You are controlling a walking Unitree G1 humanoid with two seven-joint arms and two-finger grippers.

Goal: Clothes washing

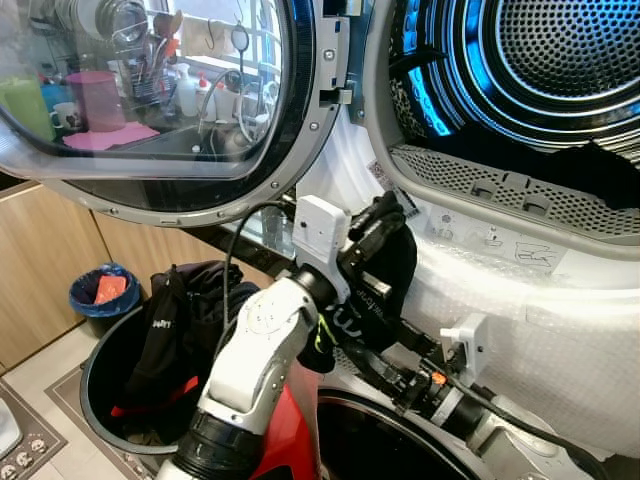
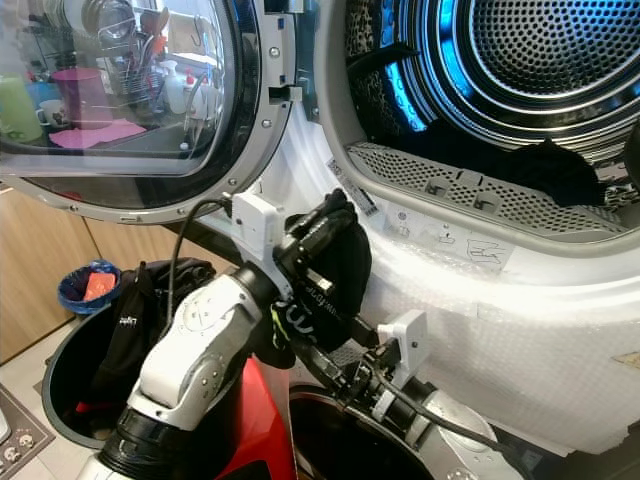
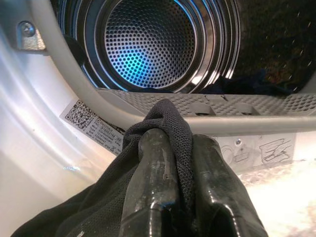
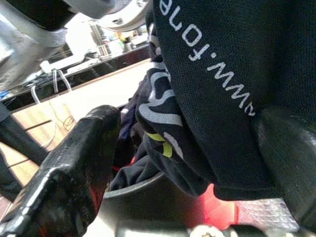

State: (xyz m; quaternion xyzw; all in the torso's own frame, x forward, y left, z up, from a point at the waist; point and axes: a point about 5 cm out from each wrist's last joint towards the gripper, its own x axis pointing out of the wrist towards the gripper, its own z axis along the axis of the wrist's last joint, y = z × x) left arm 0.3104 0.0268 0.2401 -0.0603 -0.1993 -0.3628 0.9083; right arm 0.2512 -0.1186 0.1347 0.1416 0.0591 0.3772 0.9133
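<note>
Clamped on a black garment [image 1: 385, 270] below the washer drum [image 2: 520, 60], the left gripper [image 1: 375, 225] should lift it clear over the door rim, while the right gripper [image 4: 187, 163], fingers wide, supports the hanging cloth.

Black garment [image 4: 232, 74] — white print reads "www.fone", cut off.

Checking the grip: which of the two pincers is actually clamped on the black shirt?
The left pincer: its fingers pinch a fold of the black shirt below the drum opening. The right pincer is spread open.
</note>
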